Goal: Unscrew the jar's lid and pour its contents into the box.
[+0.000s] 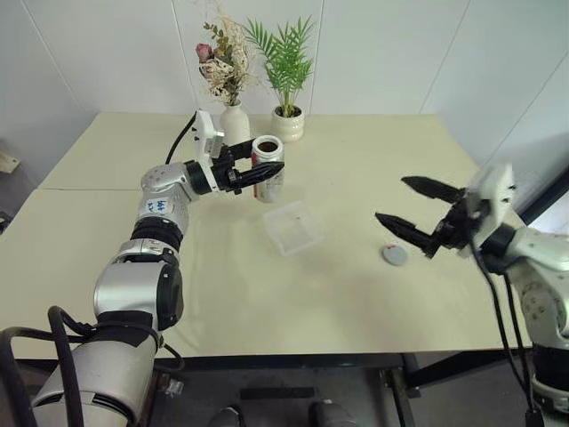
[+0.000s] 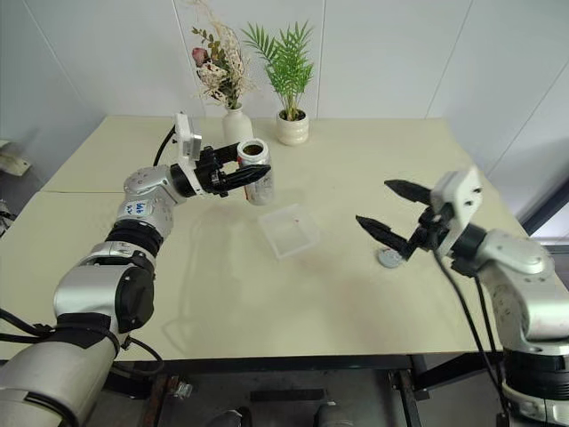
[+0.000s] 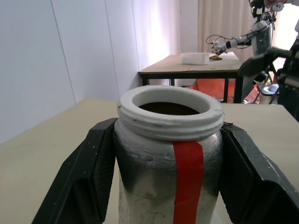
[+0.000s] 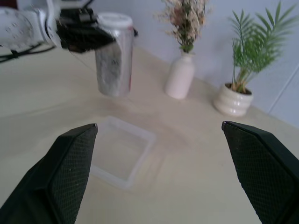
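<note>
Left eye view: my left gripper [image 1: 253, 174] sits in the upper middle of the frame, its two black fingers clamped on the jar [image 1: 268, 167], one on each side of the body. The jar is open at the top and stands roughly upright, raised off the table [image 1: 356, 285], just in front of the white vase [image 1: 235, 122] and the ribbed plant pot [image 1: 288, 124]. Below and right of it, near the centre, the clear box [image 1: 293, 228] lies flat on the table. At the right, my right gripper [image 1: 411, 210] hangs with its jaws wide apart and nothing between them; the lid [image 1: 395, 255] lies on the table just under its lower finger

Left wrist view: the jar [image 3: 170, 154] fills the gap between my fingers [image 3: 79, 182], pressed from both sides, red label strip facing the camera. Inside the white threaded mouth I see the dark contents [image 3: 169, 108]

Right wrist view: my own jaws stand far apart at the lower corners. Between them, lower left of centre, lies the box [image 4: 122, 151]; the jar [image 4: 114, 54] is upper left, gripped by my other hand
</note>
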